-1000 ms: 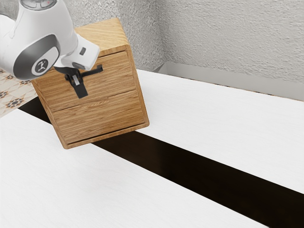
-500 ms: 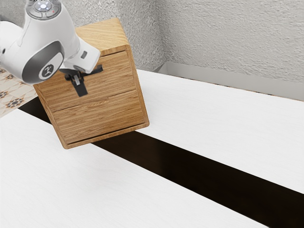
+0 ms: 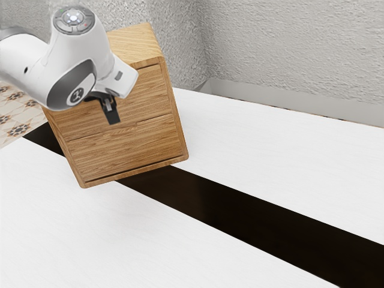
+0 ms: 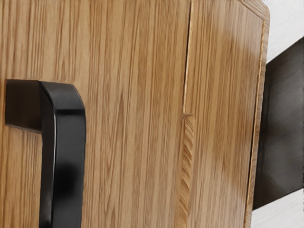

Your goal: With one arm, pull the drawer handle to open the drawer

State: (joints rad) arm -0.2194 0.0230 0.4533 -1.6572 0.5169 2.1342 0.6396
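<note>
A wooden cabinet (image 3: 129, 45) with two drawers is seen on a white surface (image 3: 270, 144), over a black strip (image 3: 240, 210) that crosses it, near the exterior view's left. The white arm (image 3: 54, 66) is held in front of the upper drawer (image 3: 144, 93), and the black hand (image 3: 111, 114) is placed close against that drawer's front, above the lower drawer (image 3: 126, 147). Whether the hand is released or clenched cannot be told. In the wrist view the black drawer handle (image 4: 61, 156) is shown very near the hand, mounted on the oak front. The upper drawer's front appears level with the lower one.
</note>
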